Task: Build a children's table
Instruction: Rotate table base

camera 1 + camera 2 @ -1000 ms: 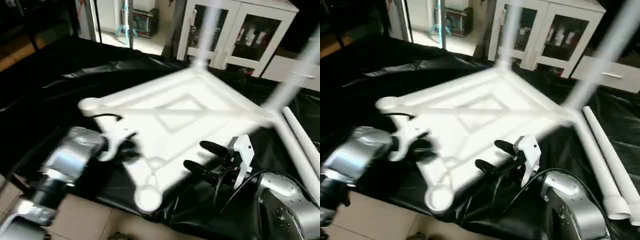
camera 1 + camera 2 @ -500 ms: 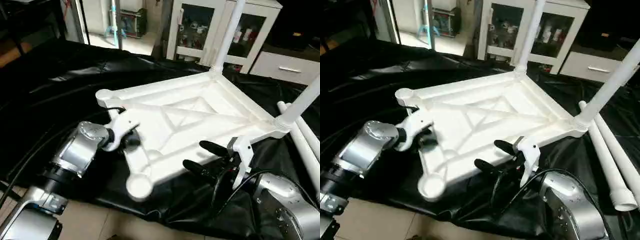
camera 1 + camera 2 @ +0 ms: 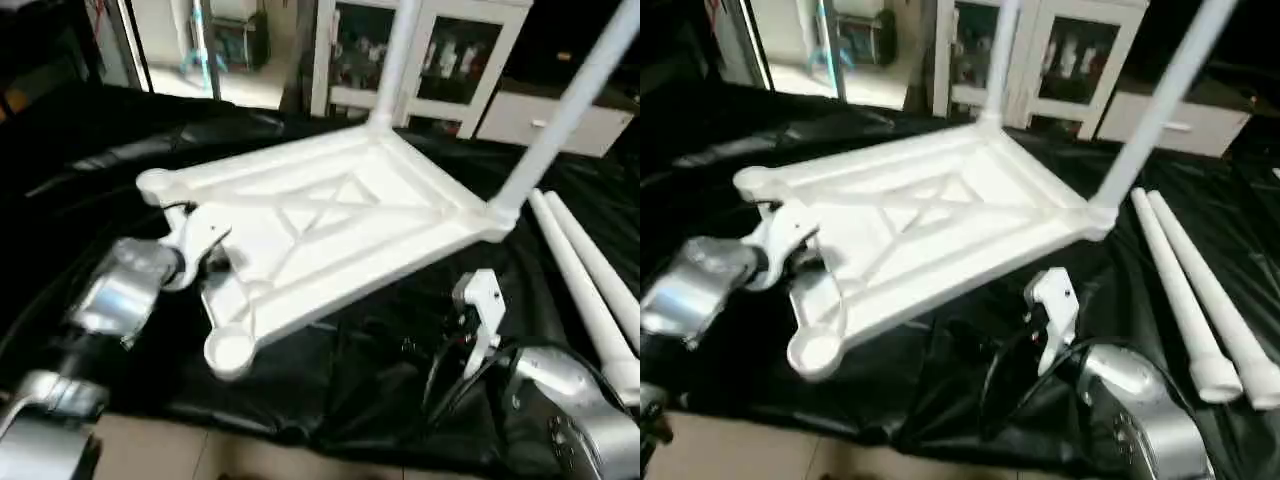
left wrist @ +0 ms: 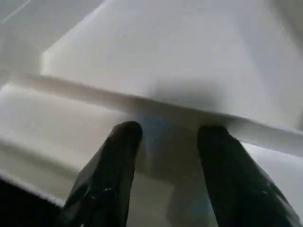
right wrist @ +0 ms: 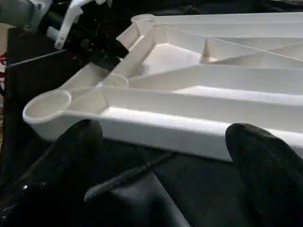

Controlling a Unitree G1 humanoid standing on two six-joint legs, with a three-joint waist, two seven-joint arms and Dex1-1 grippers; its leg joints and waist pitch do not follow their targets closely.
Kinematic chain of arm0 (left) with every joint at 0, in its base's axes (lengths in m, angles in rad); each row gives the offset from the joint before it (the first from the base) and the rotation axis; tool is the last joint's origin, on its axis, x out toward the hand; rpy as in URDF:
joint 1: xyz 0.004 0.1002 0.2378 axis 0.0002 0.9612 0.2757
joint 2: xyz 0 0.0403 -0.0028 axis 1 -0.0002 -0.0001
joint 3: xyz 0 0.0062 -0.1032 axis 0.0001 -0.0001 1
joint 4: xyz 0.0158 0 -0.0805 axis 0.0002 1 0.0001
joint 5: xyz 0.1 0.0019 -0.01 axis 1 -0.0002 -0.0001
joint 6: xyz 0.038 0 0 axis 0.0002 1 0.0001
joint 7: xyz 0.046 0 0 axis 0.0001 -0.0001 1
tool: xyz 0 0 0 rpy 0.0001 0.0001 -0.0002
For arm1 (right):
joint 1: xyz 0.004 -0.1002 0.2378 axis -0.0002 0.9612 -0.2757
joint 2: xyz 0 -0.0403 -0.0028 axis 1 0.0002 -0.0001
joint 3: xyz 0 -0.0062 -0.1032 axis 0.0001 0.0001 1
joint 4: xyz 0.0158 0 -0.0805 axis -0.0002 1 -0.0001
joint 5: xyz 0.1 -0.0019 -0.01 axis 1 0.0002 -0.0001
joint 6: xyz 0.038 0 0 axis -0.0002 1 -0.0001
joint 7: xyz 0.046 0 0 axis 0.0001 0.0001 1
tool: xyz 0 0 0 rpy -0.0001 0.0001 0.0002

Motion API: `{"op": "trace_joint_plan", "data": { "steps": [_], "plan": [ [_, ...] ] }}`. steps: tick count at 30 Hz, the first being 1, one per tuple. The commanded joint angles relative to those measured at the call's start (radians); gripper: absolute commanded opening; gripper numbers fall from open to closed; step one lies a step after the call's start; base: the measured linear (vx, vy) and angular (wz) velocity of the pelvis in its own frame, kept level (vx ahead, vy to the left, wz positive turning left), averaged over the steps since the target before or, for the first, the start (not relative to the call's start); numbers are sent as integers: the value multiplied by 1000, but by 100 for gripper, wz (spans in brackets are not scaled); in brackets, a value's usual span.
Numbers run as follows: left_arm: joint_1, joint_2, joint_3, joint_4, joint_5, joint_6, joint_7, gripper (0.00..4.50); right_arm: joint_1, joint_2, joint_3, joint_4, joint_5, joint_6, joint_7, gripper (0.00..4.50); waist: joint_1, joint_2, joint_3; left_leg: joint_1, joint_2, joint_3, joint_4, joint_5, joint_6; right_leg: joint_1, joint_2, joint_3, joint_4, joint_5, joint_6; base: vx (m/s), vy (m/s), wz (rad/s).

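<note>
Lying underside-up on black sheeting, the tabletop (image 3: pixel 330 225) exposes its empty sockets; two legs (image 3: pixel 580 270) lie beside it. Left wrist view: the left gripper (image 4: pixel 165 137) pinches a rim rib, apparently steadying it. Right wrist view: the right gripper (image 5: pixel 165 137), jaws spread, waits nearby.

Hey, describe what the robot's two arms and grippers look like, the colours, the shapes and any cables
Both forearms are shiny silver cylinders with darker joint rings. The left gripper sits in a white plastic bracket with a thin black cable looping past it. In the left wrist view its fingers are glossy black with rounded tips. The right gripper has equally black, rounded fingers, a white bracket and several black cables curling down to the forearm.
</note>
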Motion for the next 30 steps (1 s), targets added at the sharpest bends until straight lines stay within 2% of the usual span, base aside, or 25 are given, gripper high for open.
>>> {"op": "trace_joint_plan", "data": {
  "steps": [1,3,4,6,7,8,9,12,13,15,19,22,23,25,30],
  "plan": [
    [15,-1,1,-60,-74,38,-81,266,-3,-4,-4,1,-9,-9,3,450,11,14,-58,14,58,-26,-78,-126,37,39,-54,40,-52,-39,-267,0,0,0],
    [17,6,8,-89,-105,70,-111,278,-4,-5,-4,1,-9,-9,4,450,17,15,-56,16,58,-24,-80,-138,34,38,-54,40,-52,-50,-272,0,0,0],
    [17,19,5,-106,-111,62,-125,292,-4,-5,-3,1,-10,-10,4,450,20,12,-54,15,57,-24,-81,-161,30,40,-54,41,-56,-82,-264,0,0,0],
    [15,25,7,-108,-109,34,-129,309,-4,-5,-2,0,-10,-10,4,450,24,10,-53,15,57,-25,-83,-180,23,41,-56,41,-60,-118,-251,0,0,0],
    [9,40,14,-106,-112,-23,-159,321,-4,-5,1,0,-12,-10,5,450,27,12,-50,15,57,-28,-86,-209,13,40,-58,42,-68,-176,-226,0,0,0],
    [8,48,16,-104,-114,-47,-174,334,-4,-5,3,-1,-13,-11,5,450,27,11,-51,16,58,-29,-88,-221,3,39,-58,43,-68,-194,-212,0,0,0],
    [6,64,14,-109,-115,-66,-202,334,-4,-6,5,-2,-15,-11,6,450,29,15,-50,17,58,-30,-89,-224,-1,38,-58,43,-69,-200,-207,0,0,0],
    [6,98,5,-126,-122,-114,-263,352,-3,-6,8,-3,-17,-12,6,450,29,14,-53,17,57,-30,-90,-214,-12,38,-56,42,-64,-174,-197,0,0,0],
    [2,131,-3,-136,-132,-170,-322,358,-2,-5,8,-6,-16,-11,6,450,30,17,-55,19,57,-30,-89,-203,-14,37,-55,42,-60,-144,-204,0,0,0],
    [-7,147,-11,-131,-133,-195,-346,382,-1,-5,8,-8,-14,-11,6,450,31,18,-55,20,56,-27,-88,-188,-11,37,-53,41,-56,-107,-213,0,0,0],
    [-30,193,-75,-94,-114,-316,-472,400,0,-11,8,-15,-6,-5,18,450,37,18,-53,21,55,-25,-89,-201,-16,36,-54,42,-57,-120,-212,0,0,0],
    [-44,185,-119,-61,-94,-419,-535,433,4,-27,4,-20,3,-1,36,450,38,16,-52,21,56,-27,-92,-222,-27,37,-57,43,-60,-149,-205,0,0,0],
    [-45,184,-125,-58,-90,-429,-539,436,4,-29,3,-20,3,0,37,450,37,16,-53,21,58,-27,-92,-229,-34,38,-58,43,-58,-154,-202,0,0,0],
    [-59,165,-180,-13,-42,-522,-556,436,3,-37,-3,-20,7,3,43,450,36,15,-54,21,58,-27,-92,-232,-35,38,-58,44,-60,-153,-197,0,0,0],
    [-83,141,-236,48,15,-590,-551,436,6,-43,-3,-30,9,10,49,450,36,13,-54,20,57,-26,-89,-223,-32,40,-59,44,-58,-138,-202,0,0,0]
  ]
}}
